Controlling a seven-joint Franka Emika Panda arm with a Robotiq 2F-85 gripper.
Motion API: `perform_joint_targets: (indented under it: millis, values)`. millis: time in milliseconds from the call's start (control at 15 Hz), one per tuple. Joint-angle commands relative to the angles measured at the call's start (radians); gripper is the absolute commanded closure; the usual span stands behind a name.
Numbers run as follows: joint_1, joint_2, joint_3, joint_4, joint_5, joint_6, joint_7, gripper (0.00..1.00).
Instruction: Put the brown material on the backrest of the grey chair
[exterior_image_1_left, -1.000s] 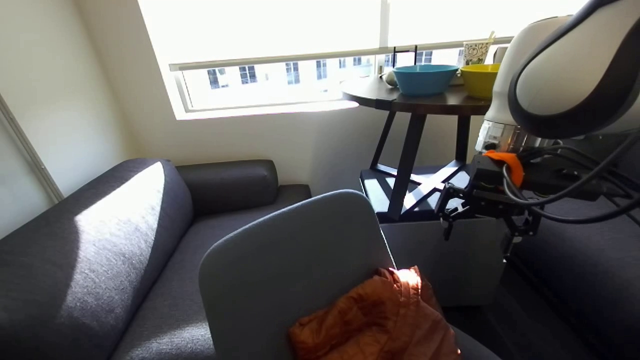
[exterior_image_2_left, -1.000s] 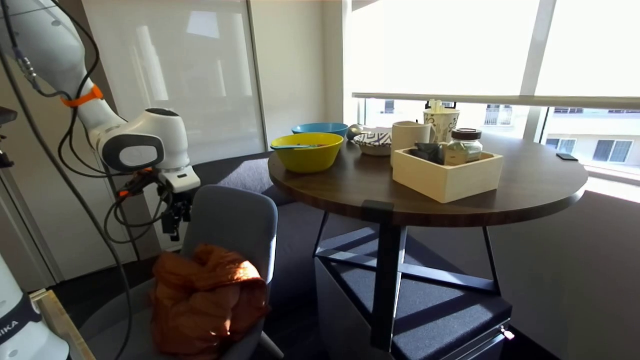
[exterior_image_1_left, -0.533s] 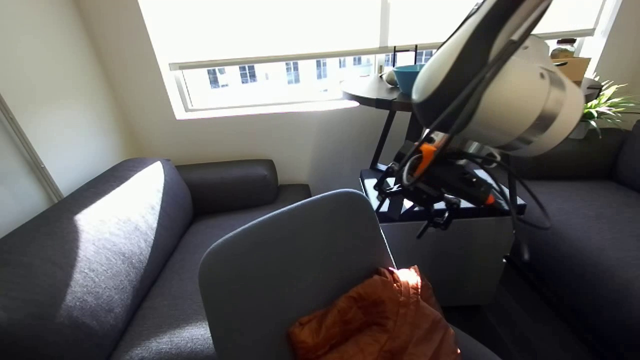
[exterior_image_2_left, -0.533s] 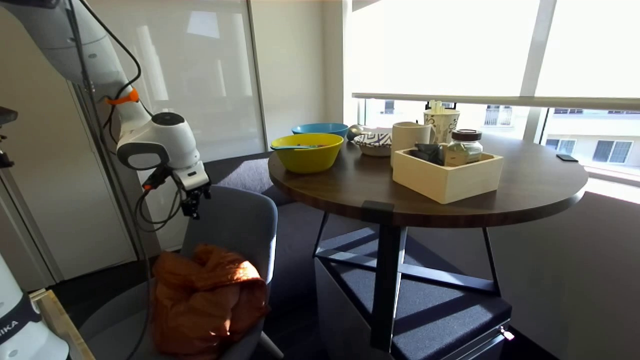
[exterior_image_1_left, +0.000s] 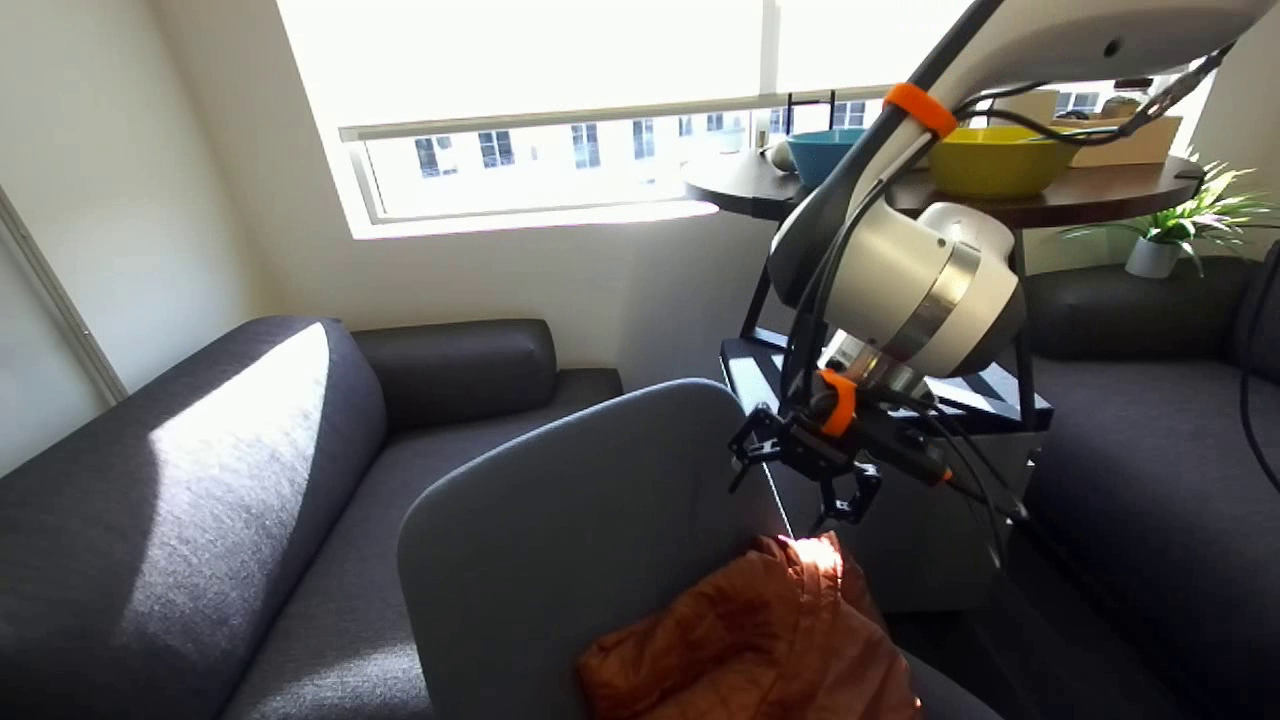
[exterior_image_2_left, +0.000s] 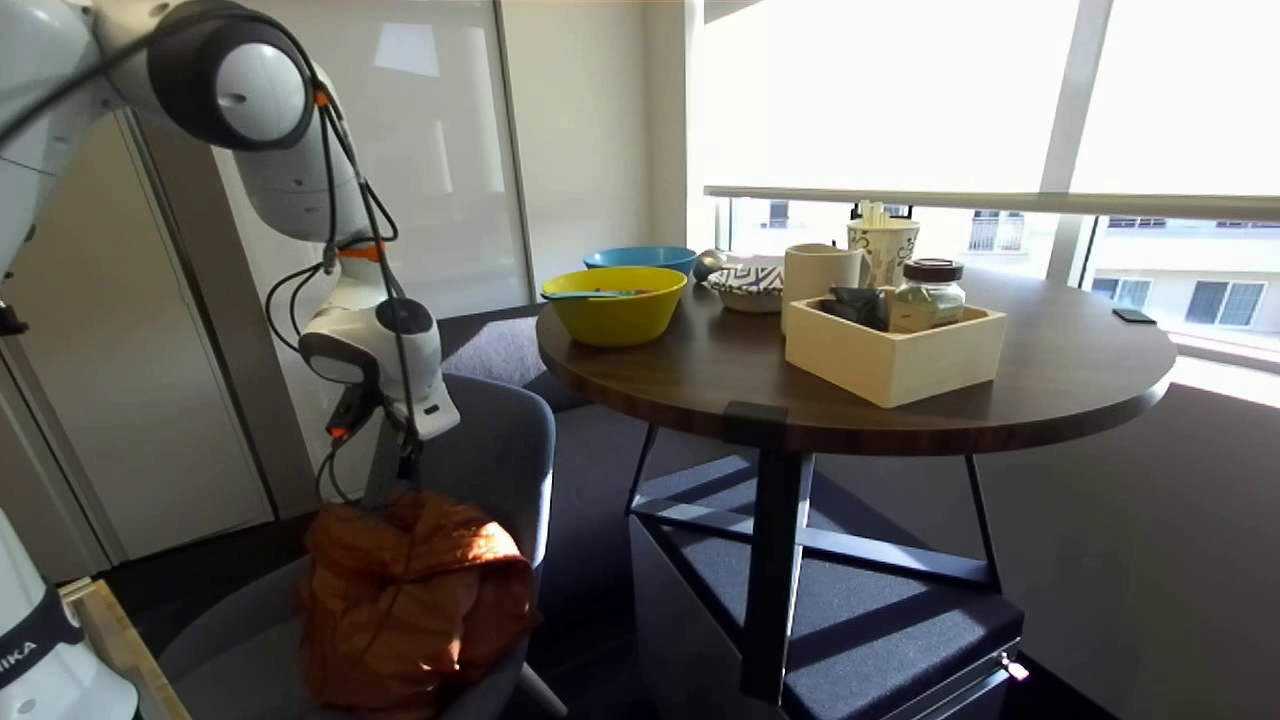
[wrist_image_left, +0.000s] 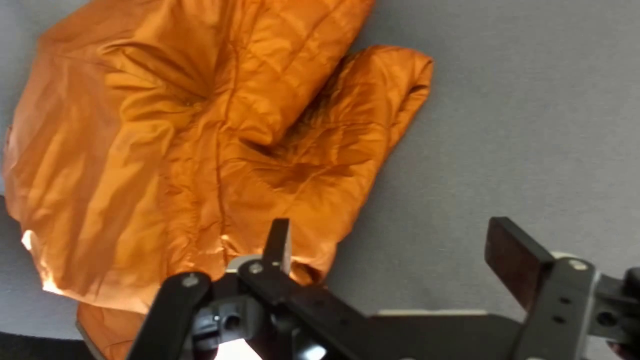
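Green plant (exterior_image_1_left: 1190, 222), well apart from chair (exterior_image_1_left: 570, 530): only in an exterior view | orange cloth (wrist_image_left: 175, 165) on chair, partly below gripper (wrist_image_left: 395, 244) | gripper spread

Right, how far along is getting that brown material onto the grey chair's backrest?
Done: no placing yet; the quilted garment lies bunched on the chair seat, against the lower backrest.
In hand: nothing gripped; the open gripper is by the garment's edge.
Left, probably: grip, lift and drape it over the backrest.
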Motion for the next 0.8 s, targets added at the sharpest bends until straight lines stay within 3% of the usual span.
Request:
perform_joint_targets:
  millis: [0, 67, 267, 400, 733]
  values:
    - [-0.054, 0.109, -0.037, 0.002, -0.074, -0.065, -0.141, 0.0]
    - [-0.045, 0.073, -0.027, -0.006, -0.031, -0.034, -0.1, 0.0]
    - [-0.063, 0.121, -0.043, -0.003, -0.055, -0.052, -0.147, 0.0]
    - [-0.092, 0.153, -0.012, 0.015, -0.027, 0.038, -0.197, 0.0]
    - [-0.064, 0.216, -0.046, 0.026, -0.023, 0.253, -0.147, 0.0]
